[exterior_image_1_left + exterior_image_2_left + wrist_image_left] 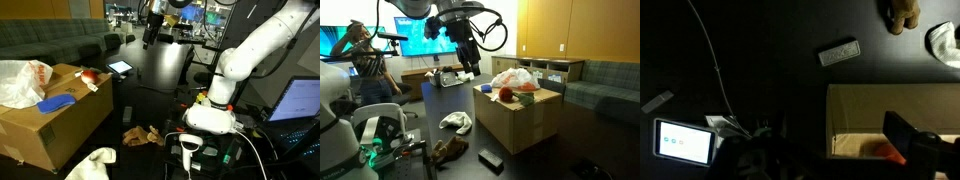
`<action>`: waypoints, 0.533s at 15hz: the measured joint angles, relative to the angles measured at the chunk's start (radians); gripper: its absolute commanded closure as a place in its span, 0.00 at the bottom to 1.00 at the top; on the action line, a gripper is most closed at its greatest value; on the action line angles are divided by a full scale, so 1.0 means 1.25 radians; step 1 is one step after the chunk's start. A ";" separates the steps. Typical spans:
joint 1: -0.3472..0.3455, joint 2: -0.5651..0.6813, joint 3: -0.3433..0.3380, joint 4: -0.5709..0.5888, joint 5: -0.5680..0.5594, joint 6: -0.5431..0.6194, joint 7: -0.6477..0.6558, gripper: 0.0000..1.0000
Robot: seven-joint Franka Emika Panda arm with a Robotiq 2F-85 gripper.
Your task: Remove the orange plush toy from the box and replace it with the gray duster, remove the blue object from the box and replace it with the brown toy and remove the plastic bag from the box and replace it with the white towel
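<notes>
My claw (pixel 470 66) hangs wide open and empty, high up, apart from the box (pixel 525 128); on top lie the orange plush toy (pixel 505 94), blue object (pixel 57 102) and plastic bag (pixel 515 77).

Clear air separates the raised gripper (pixel 471 72) from the box (pixel 517 125), its top crowded by a plastic bag (pixel 515 77). Wrist view: a cable (pixel 716 60) crosses the dark surface (pixel 780 40) between gray duster (pixel 838 52), 1 o'clock, and tablet (pixel 685 142), 8 o'clock.

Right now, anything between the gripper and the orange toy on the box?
Nothing visible. The gripper hangs open above the dark table, off to the side of the box. The orange toy lies uncovered on top, near the plastic bag.
</notes>
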 measured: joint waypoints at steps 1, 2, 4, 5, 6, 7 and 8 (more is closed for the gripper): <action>0.000 0.000 0.000 0.003 0.000 0.001 0.000 0.00; 0.000 -0.002 0.000 0.007 0.000 0.001 0.000 0.00; 0.000 -0.006 0.000 0.009 0.000 0.001 0.000 0.00; 0.000 -0.006 0.000 0.009 0.000 0.001 0.000 0.00; 0.000 -0.007 0.000 0.009 0.000 0.001 0.000 0.00; 0.000 -0.007 0.000 0.009 0.000 0.001 0.000 0.00; 0.000 -0.006 0.000 0.008 0.000 0.000 0.000 0.00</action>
